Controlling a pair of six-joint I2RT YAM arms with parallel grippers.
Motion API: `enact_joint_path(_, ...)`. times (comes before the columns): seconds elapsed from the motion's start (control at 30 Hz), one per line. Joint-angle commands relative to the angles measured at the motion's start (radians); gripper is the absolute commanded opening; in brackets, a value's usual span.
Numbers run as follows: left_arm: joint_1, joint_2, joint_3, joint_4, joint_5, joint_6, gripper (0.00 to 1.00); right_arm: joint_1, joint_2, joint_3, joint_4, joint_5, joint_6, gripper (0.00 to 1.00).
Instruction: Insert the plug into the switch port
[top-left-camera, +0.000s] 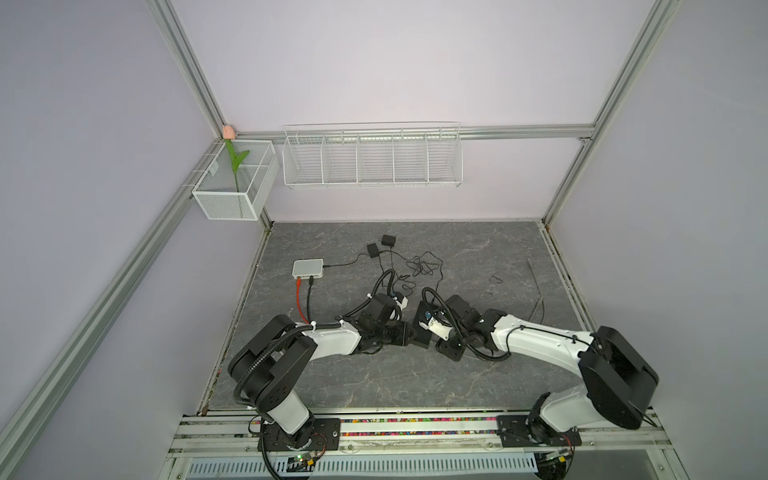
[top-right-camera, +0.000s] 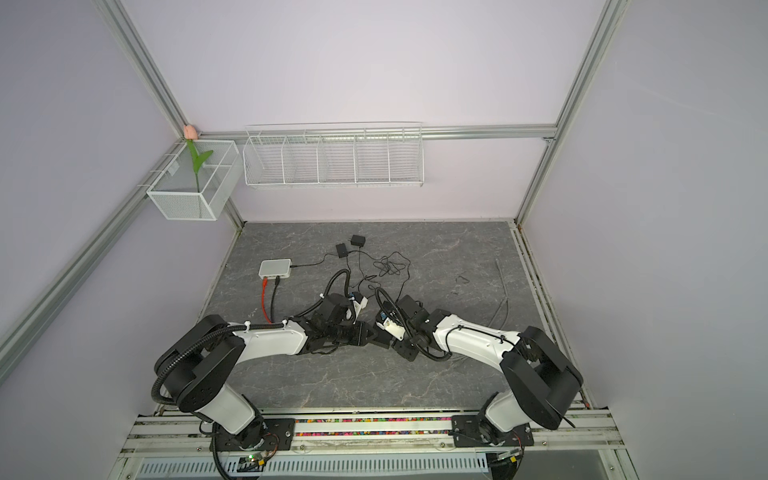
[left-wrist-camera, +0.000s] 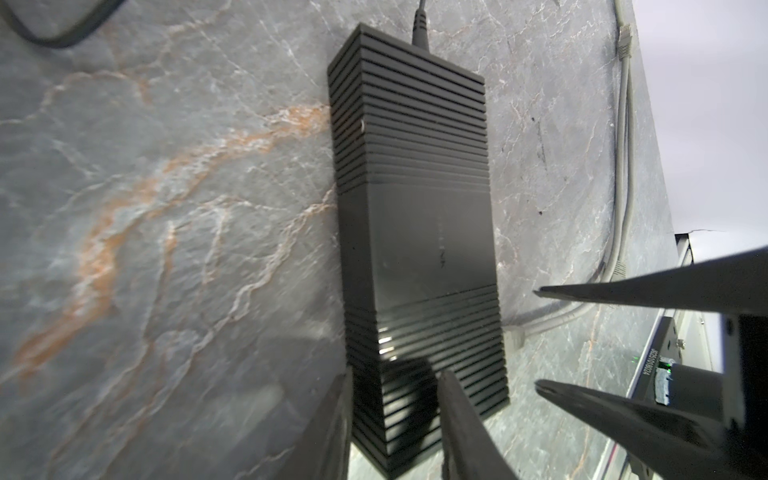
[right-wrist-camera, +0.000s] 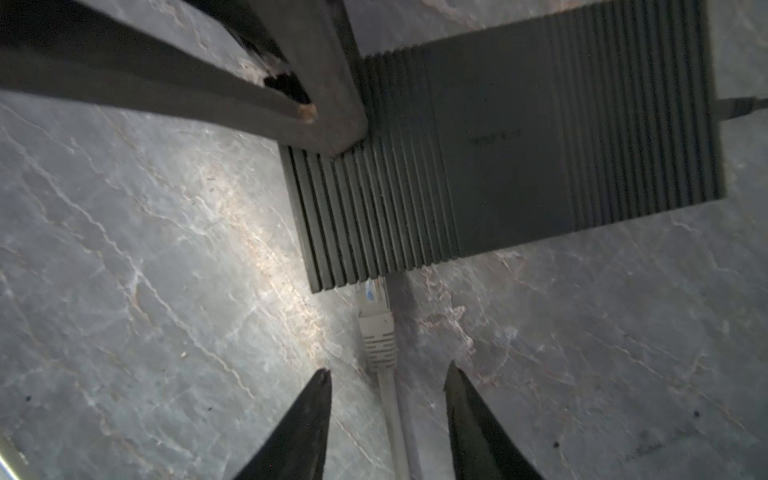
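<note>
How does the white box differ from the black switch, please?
The white box is smooth, untouched; the black switch is ribbed, gripped by the left end effector. The white box holds a red cable and a black cable; the black switch meets one grey plug. Both lie flat.

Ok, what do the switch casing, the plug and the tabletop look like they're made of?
Switch: probably moulded plastic, matte black, with ribbed ends, a smooth middle band and only a dull sheen.
Plug: clear plastic tip and a pale grey boot with moulded slots that looks rubbery.
Tabletop: grey stone-look surface with white and rust veins. Whether it is real slate or printed laminate cannot be told.
</note>
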Motion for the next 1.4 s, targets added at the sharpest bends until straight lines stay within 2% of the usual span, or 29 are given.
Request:
enact_joint_path(0.0,0.005,0.01,0.019,-0.012,0.014,0.01,0.34,-0.006,0.032,0.045,-0.031,-0.025,-0.034,0.47)
enact_joint_path(0.23,0.012,0.01,0.012,-0.008,0.017,0.013,0.34,-0.009,0.1,0.101,-0.068,-0.065,-0.037,0.39)
enact_joint_path(0.73,0.016,0.019,0.019,-0.005,0.028,0.013,0.33,-0.007,0.15,0.113,-0.111,-0.024,-0.03,0.33)
enact_joint_path(0.8,0.016,0.02,0.022,-0.005,0.03,0.012,0.33,-0.006,0.164,0.124,-0.117,-0.022,-0.031,0.3)
enact_joint_path(0.93,0.016,0.027,0.027,-0.01,0.032,0.012,0.33,-0.004,0.183,0.146,-0.114,-0.012,-0.013,0.13)
enact_joint_path(1.0,0.016,0.032,0.027,-0.014,0.033,0.015,0.33,-0.001,0.183,0.15,-0.099,-0.026,-0.009,0.07)
enact_joint_path(1.13,0.016,0.04,0.025,-0.014,0.043,0.021,0.32,0.012,0.193,0.175,-0.097,-0.007,-0.003,0.07)
enact_joint_path(1.37,0.013,0.071,0.039,-0.015,0.088,0.037,0.32,0.026,0.184,0.198,-0.041,-0.05,-0.026,0.07)
